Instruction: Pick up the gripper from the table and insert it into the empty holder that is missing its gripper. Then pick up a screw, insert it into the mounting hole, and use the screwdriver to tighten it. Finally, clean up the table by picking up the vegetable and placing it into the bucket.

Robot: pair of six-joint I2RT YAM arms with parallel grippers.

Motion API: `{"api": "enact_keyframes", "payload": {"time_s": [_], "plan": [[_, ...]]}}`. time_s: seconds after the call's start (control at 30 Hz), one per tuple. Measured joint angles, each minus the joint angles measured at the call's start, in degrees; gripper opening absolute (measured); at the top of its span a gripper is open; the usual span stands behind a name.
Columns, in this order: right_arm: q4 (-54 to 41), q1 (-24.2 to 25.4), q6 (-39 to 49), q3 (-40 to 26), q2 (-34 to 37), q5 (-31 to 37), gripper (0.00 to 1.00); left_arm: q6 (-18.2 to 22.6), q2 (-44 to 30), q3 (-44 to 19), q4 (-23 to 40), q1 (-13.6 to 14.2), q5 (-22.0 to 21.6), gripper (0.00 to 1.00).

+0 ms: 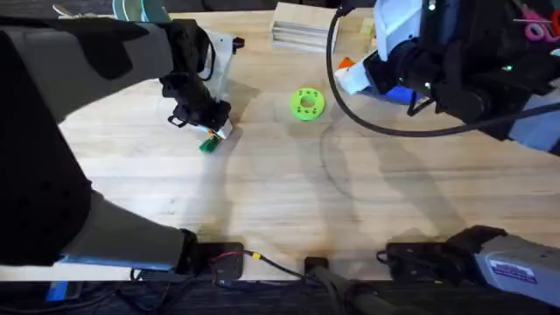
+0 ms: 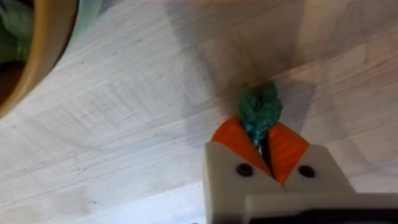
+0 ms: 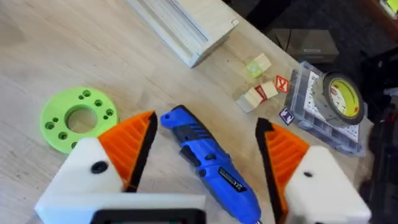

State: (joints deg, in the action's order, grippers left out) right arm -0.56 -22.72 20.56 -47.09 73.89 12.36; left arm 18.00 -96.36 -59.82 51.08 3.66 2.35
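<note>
place: robotics lab | evidence: wooden bench [image 1: 280, 201]; parts box [image 3: 323, 109]; cables [image 1: 262, 260]

A red "X" — apparently — marks one small wooden block [image 3: 281, 84].

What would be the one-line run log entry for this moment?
left end effector: shut on vegetable | right end effector: open, over screwdriver | bucket: far left

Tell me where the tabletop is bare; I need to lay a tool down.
Bare: the wide wooden tabletop nearer the arm bases than the bright-green holed disc. Crowded: the far right, around the blue pen-shaped screwdriver and small blocks.
</note>
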Motion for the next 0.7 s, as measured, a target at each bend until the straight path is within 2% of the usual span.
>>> {"api": "enact_keyframes", "payload": {"time_s": [0.2,0.43,0.53,0.7], "plan": [[0.0,0.0,0.0,0.0,0.0,0.0,0.991,0.0,0.1,-3.8,5.0,0.0,1.1,0.015],[0.0,0.0,0.0,0.0,0.0,0.0,0.991,0.0,3.3,-15.4,9.2,0.0,2.5,0.013],[0.0,0.0,0.0,0.0,0.0,0.0,0.991,0.0,5.2,-19.9,8.5,0.0,2.6,0.013],[0.0,0.0,0.0,0.0,0.0,0.0,0.991,0.0,8.1,-23.9,2.9,-0.8,2.6,0.012]]}}
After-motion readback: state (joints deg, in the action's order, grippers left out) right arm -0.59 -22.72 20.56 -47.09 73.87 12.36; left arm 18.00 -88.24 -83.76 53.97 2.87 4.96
